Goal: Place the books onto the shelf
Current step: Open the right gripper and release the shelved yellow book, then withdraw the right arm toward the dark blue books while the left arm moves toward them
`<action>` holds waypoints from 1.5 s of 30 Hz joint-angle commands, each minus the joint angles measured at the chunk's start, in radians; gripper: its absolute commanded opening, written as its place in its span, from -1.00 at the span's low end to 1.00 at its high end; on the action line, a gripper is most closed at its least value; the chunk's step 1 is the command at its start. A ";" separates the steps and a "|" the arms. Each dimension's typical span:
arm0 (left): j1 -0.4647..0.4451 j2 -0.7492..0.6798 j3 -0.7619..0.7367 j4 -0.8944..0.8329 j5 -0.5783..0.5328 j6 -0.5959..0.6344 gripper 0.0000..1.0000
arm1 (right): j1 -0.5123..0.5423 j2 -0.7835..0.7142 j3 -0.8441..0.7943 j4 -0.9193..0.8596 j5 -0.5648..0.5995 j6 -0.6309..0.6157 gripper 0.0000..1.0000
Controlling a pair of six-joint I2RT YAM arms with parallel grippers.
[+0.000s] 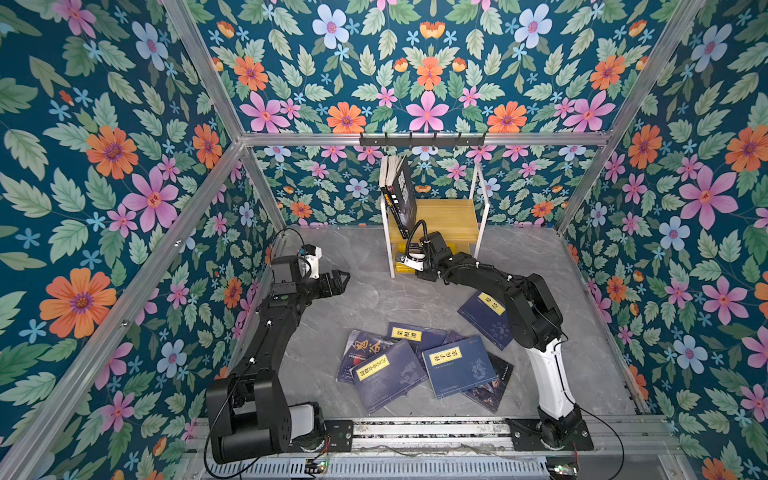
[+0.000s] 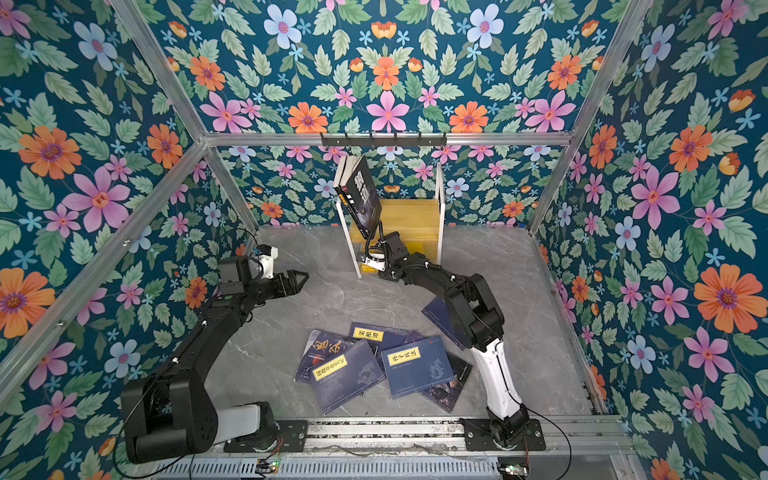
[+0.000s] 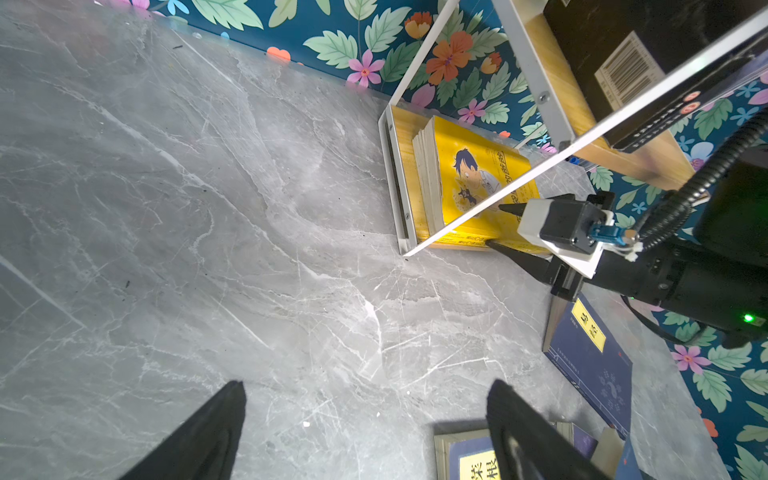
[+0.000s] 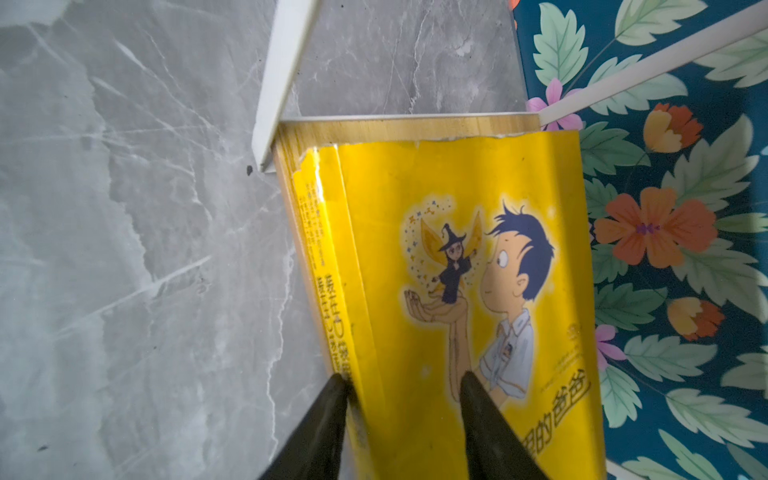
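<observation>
The shelf (image 1: 457, 216) (image 2: 415, 216) stands against the back wall. Dark books (image 1: 401, 195) (image 2: 361, 195) lean on its upper board. On the lower board lies a stack of yellow books (image 4: 436, 208) (image 3: 469, 174) with a cartoon boy. My right gripper (image 4: 403, 376) (image 3: 498, 226) is part open at them, one finger at the spine edge and one on the cover. Several navy books (image 1: 415, 365) (image 2: 374, 365) lie overlapping on the floor. Above bare floor, left of the shelf, my left gripper (image 1: 343, 280) (image 3: 365, 384) hangs open and empty.
One more navy book (image 1: 486, 316) (image 3: 590, 357) lies partly under the right arm. A black hook rail (image 1: 422, 141) runs along the frame above the shelf. Floral walls close in the grey marble floor (image 1: 374, 299) on three sides.
</observation>
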 commanded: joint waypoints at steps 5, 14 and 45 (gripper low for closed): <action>0.001 0.003 0.002 0.002 0.012 0.015 0.84 | 0.003 -0.064 -0.043 -0.018 -0.027 0.037 -0.04; -0.013 0.010 0.066 -0.117 0.051 0.150 0.90 | 0.035 -0.305 -0.264 -0.020 -0.093 0.173 0.12; -0.409 0.157 0.183 -0.891 0.044 0.784 0.63 | 0.573 -0.913 -0.993 0.253 0.019 0.072 0.52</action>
